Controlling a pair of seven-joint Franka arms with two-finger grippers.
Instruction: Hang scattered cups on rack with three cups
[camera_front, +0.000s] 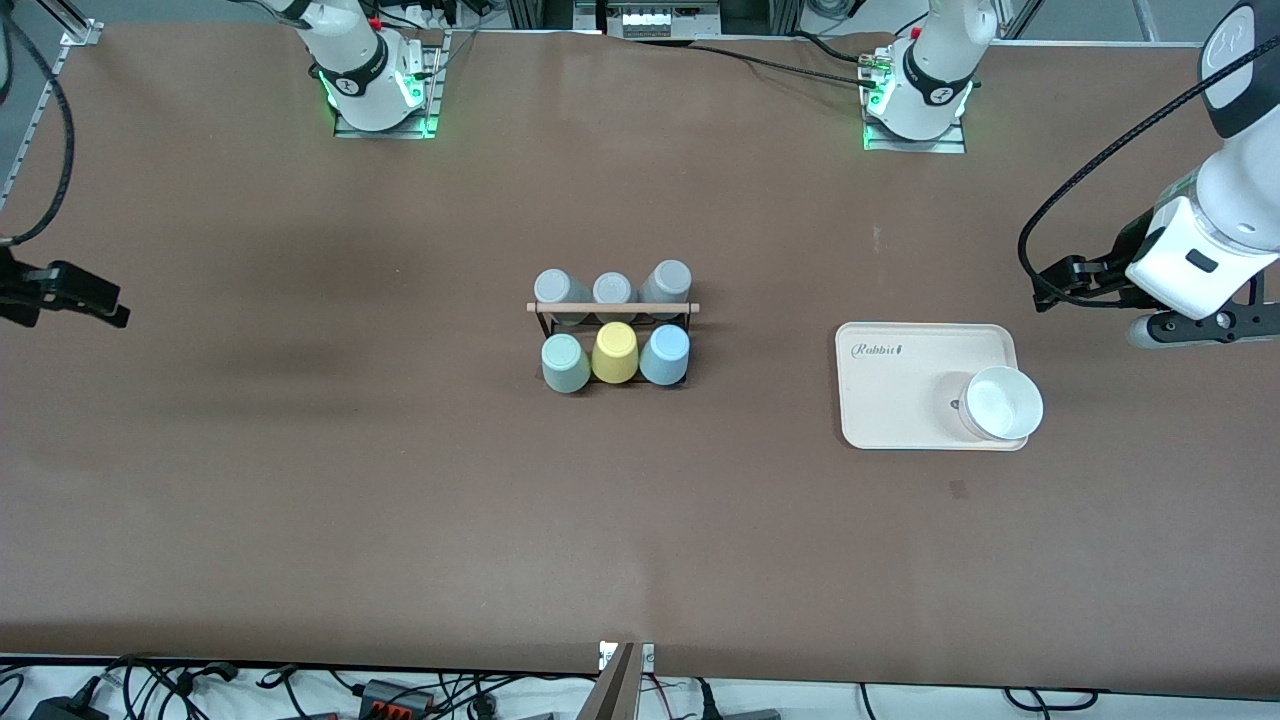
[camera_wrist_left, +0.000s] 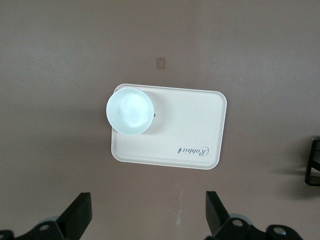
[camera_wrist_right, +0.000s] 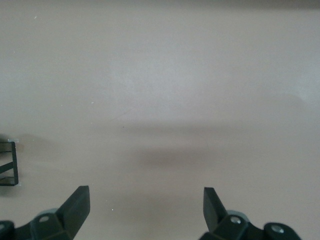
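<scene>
Cream tray holds white bowl.

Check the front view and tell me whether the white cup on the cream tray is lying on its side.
No. The white cup stands upright with its open mouth up, on the cream tray near a corner.

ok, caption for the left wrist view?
Open left tool hovers above a cream tray carrying one white cup.

Bare tabletop lies open all around the rack, whose pegs all carry cups; a tray sits well apart toward the left arm's end.
</scene>
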